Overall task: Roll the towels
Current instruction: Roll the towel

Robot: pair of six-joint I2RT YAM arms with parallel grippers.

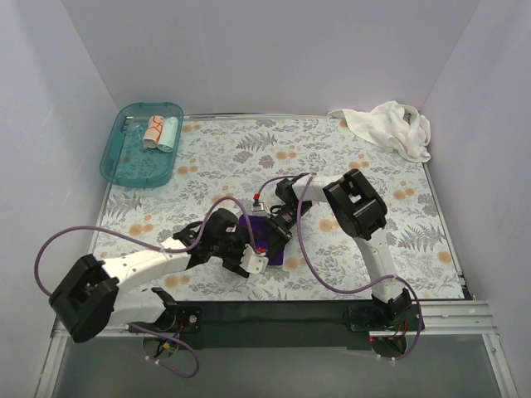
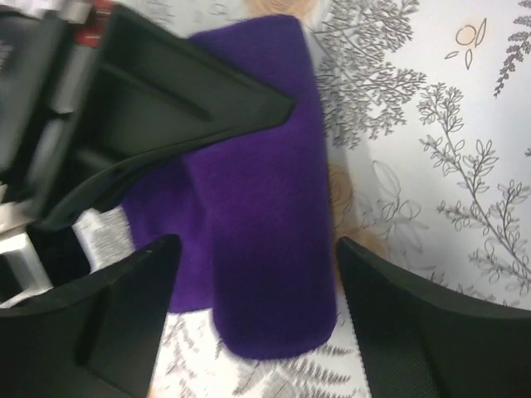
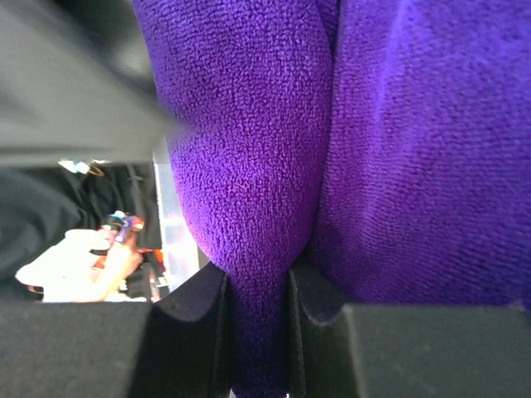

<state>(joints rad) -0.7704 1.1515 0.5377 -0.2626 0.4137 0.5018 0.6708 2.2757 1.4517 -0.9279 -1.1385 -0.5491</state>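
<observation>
Top view: purple towel mostly covered by left end effector and right end effector; outline and fold state unreadable. Rolled towels in tray too small to judge tightness.

Left wrist view: towel's left portion hidden behind the right end effector's black body. Both near fingers cut off by bottom edge.

Right wrist view: towel runs off top and right edges. Grey shape upper left blurred, unidentifiable. Pinched fold leaves frame at bottom.
</observation>
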